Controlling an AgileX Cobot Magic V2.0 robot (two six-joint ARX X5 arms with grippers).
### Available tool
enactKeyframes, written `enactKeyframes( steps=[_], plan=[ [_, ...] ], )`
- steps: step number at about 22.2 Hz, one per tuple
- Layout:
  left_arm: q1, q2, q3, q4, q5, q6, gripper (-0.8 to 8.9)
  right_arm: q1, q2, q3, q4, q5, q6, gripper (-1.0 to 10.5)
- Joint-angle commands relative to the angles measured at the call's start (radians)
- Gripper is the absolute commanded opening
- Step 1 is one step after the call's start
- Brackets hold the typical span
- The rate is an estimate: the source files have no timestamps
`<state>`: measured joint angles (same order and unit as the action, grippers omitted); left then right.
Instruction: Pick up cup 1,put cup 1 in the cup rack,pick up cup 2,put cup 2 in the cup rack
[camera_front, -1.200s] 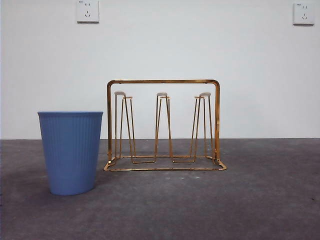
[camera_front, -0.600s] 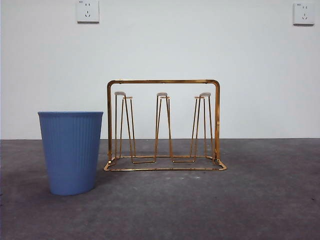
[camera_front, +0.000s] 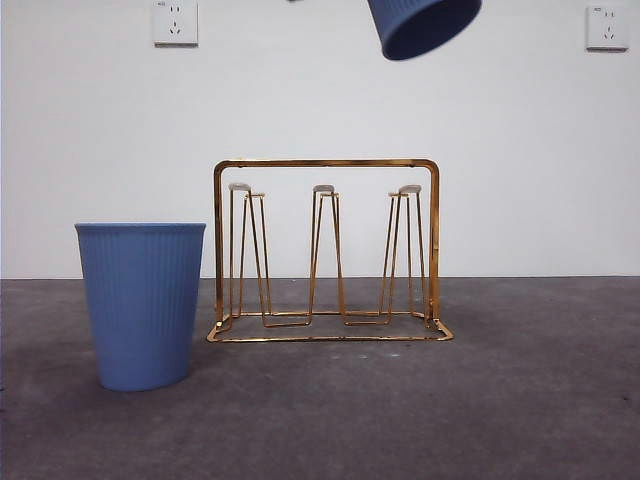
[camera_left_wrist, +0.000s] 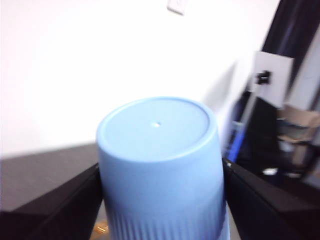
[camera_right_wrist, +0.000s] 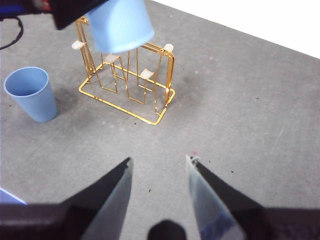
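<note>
A ribbed blue cup (camera_front: 425, 22) hangs tilted, mouth down, at the top edge of the front view, high above the right part of the cup rack (camera_front: 326, 162). My left gripper (camera_left_wrist: 161, 167) is shut on this cup (camera_left_wrist: 157, 150), one black jaw on each side, the cup's base towards the wrist camera. The right wrist view shows the held cup (camera_right_wrist: 120, 25) over the gold wire rack (camera_right_wrist: 146, 74). A second blue cup (camera_front: 142, 305) stands upright on the table left of the rack. My right gripper (camera_right_wrist: 160, 159) hovers open and empty over bare table, away from the rack.
The dark grey table top (camera_front: 520, 400) stretches to the right of the rack. A white wall with two sockets (camera_front: 175, 22) (camera_front: 607, 27) stands behind. In the left wrist view, black stands and clutter (camera_left_wrist: 280, 125) lie beyond the table.
The held blue cup has come down into the top of the front view, above the rack's right side. The standing cup and the rack have not moved.
</note>
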<state>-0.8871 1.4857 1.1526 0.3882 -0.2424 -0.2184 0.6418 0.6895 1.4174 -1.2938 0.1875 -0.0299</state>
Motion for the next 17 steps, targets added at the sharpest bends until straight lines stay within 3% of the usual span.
enactKeyframes(
  steps=[1, 17],
  plan=[
    [-0.005, 0.048, 0.006, 0.014, -0.04, 0.138, -0.06, 0.0, -0.007, -0.006, 0.003, 0.003, 0.013, 1.9],
    [-0.008, 0.264, 0.089, 0.019, -0.177, 0.171, -0.06, 0.0, -0.007, -0.006, -0.024, 0.003, 0.012, 1.9]
  ],
)
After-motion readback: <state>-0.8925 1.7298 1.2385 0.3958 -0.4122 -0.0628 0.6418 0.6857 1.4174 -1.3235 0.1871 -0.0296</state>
